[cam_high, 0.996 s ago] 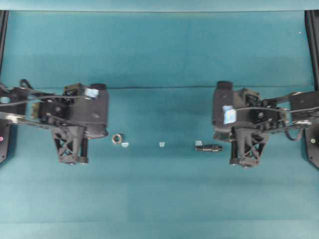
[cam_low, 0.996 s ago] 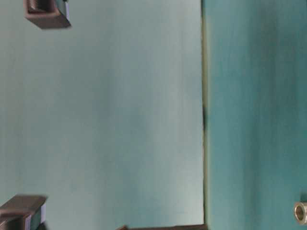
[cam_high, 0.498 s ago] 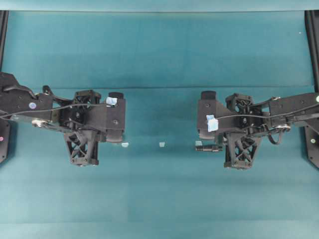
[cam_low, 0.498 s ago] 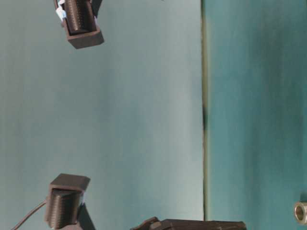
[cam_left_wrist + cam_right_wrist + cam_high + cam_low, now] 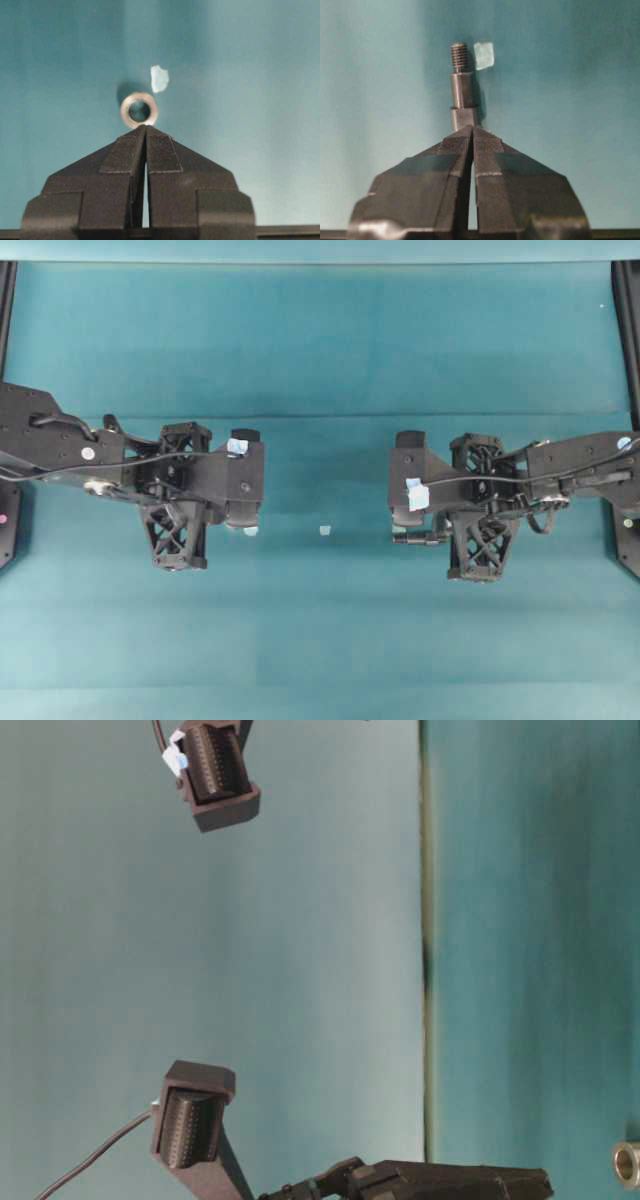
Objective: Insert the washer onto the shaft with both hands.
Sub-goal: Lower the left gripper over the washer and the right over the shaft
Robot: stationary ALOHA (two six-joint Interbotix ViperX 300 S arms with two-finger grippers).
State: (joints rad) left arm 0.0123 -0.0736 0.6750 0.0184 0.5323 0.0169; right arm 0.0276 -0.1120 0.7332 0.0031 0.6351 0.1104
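- Left claw [image 5: 146, 131], fingers pressed together and holding nothing, hangs over the washer [image 5: 139, 110].
- Right claw [image 5: 472, 131], likewise pinched together and holding nothing, hangs over the shaft [image 5: 462, 95] lying on the surface [image 5: 320, 640].

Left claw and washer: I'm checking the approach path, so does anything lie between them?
Nothing. In the left wrist view the shut claw points at the washer with only bare mat between; the tape scrap lies beyond.
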